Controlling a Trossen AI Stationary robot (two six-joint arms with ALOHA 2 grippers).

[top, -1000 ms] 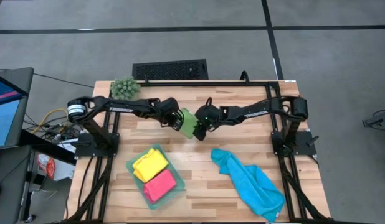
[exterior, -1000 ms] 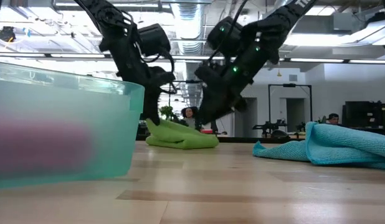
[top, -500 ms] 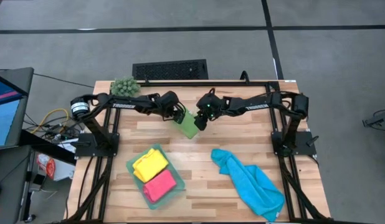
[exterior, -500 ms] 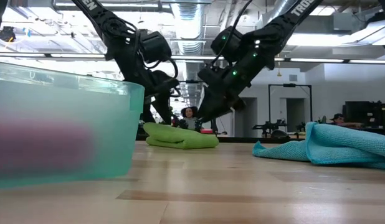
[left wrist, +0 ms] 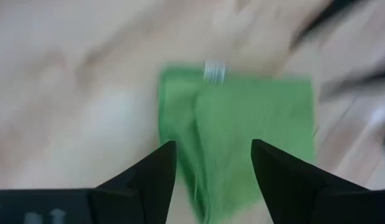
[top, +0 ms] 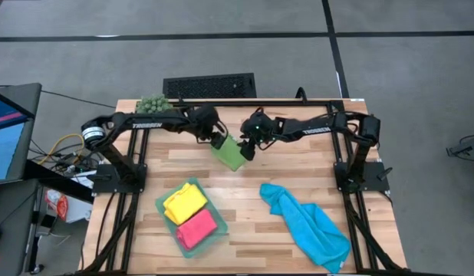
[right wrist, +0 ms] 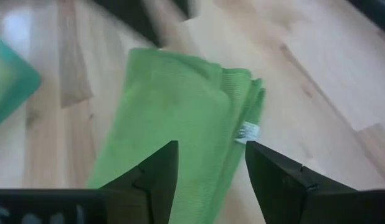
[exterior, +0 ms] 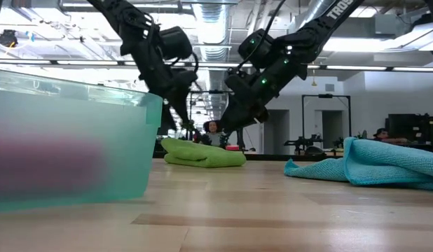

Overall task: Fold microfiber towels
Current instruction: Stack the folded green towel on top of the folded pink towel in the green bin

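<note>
1. Nearest the front edge of the desk (top: 245,230), the tray (top: 162,204) holds a folded yellow towel (top: 184,202) and a folded pink towel (top: 196,228), side by side.
2. Beside the tray, toward the right arm's side, the blue towel (top: 306,222) lies crumpled and unfolded on the bare wood.
3. Beyond the tray, toward the middle of the desk, the green towel (top: 232,153) lies folded into a narrow block; its label (right wrist: 247,131) shows at one edge.
4. The left end effector (left wrist: 212,165) hangs just over the green towel's far end with its fingers apart and nothing between them.
5. The right end effector (right wrist: 211,165) hangs over the same towel from the other side, fingers also spread and empty.
6. Risk: both end effectors sit close above the loose fold, so a finger dragging across the cloth could pull the layers open or skew the block.
7. Risk: the two arms nearly meet over the green towel, so a careless move by either could knock them together.
8. Farthest from the tray, a plant ball (top: 153,103) sits at the desk's back corner on the left arm's side, well clear of the towels.
</note>
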